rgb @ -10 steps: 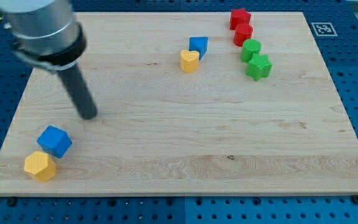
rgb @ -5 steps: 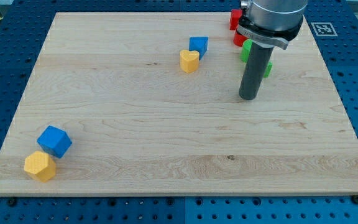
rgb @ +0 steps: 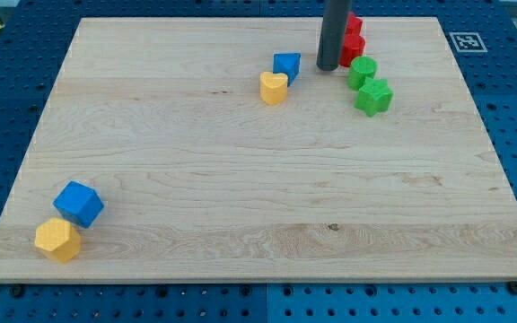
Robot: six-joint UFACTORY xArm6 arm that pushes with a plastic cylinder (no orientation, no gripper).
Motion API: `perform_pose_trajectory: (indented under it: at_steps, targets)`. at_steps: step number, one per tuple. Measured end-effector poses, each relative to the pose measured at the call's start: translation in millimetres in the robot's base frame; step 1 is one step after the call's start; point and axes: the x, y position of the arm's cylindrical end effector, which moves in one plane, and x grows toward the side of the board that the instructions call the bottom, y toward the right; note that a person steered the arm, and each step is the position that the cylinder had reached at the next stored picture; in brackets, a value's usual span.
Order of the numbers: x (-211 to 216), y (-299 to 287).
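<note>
My tip (rgb: 328, 67) rests on the board near the view's top, just left of the lower red block (rgb: 354, 48) and close to the green round block (rgb: 363, 71). The rod hides part of the upper red block (rgb: 353, 24). A green star block (rgb: 374, 96) lies below the green round one. To the tip's left sit a blue block (rgb: 286, 65) and a yellow heart-shaped block (rgb: 274, 88), touching each other. I cannot tell whether the tip touches the red block.
At the view's bottom left a blue cube (rgb: 79, 203) leans against a yellow hexagonal block (rgb: 57, 240). The wooden board (rgb: 240, 179) lies on a blue perforated table, with a black-and-white marker (rgb: 466, 40) at the top right.
The rod swept from the board's left side to the right, then moved up and left, from below the green blocks to beside the red ones. No block has moved.
</note>
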Motion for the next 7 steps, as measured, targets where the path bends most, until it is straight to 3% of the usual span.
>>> perform_pose_trajectory:
  at_steps: [2,3,5,7]
  targets:
    - [-20,-47]
    - [-12,-44]
    - [53,-44]
    - [53,-57]
